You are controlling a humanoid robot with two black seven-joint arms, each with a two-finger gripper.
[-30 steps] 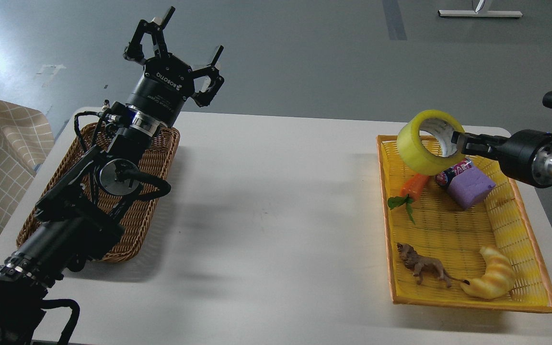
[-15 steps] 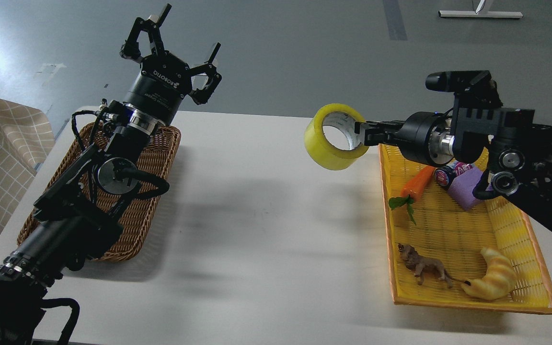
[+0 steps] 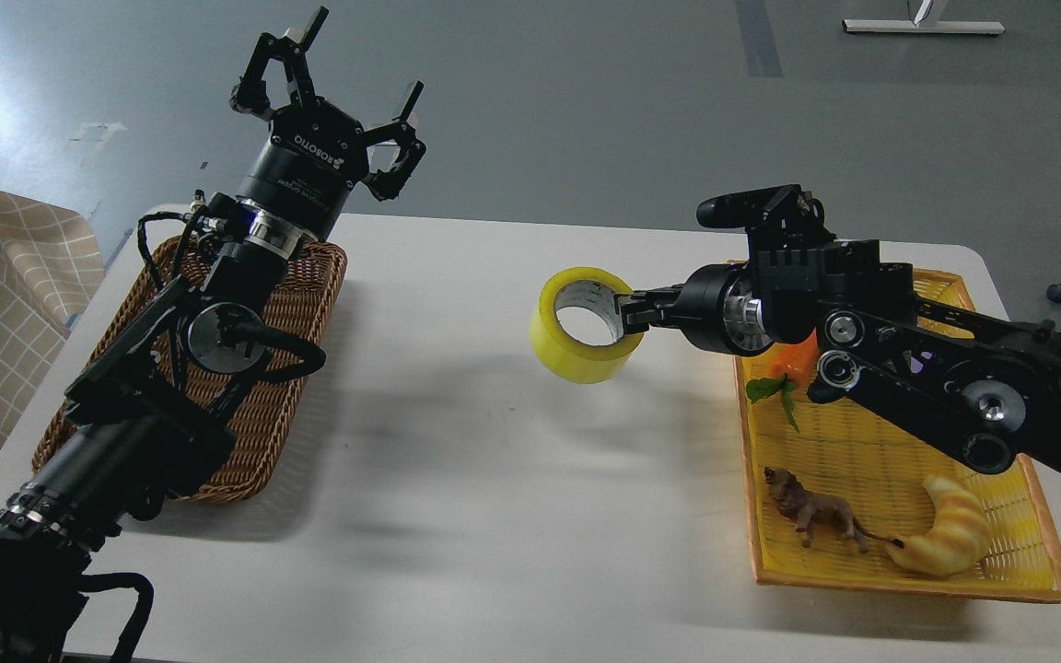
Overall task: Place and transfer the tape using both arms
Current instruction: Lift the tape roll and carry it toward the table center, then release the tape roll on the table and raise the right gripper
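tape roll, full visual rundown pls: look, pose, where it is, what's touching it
The wide roll of translucent yellow packing tape has a grey-white cardboard core and looks nearly full. It is held tilted, its open centre facing roughly toward the camera and up, in the air above the middle of the white table, left of the yellow plastic tray. The black right gripper alone touches it, shut on the roll's right wall, with fingers pinching inside and outside. It casts a faint shadow on the table below it.
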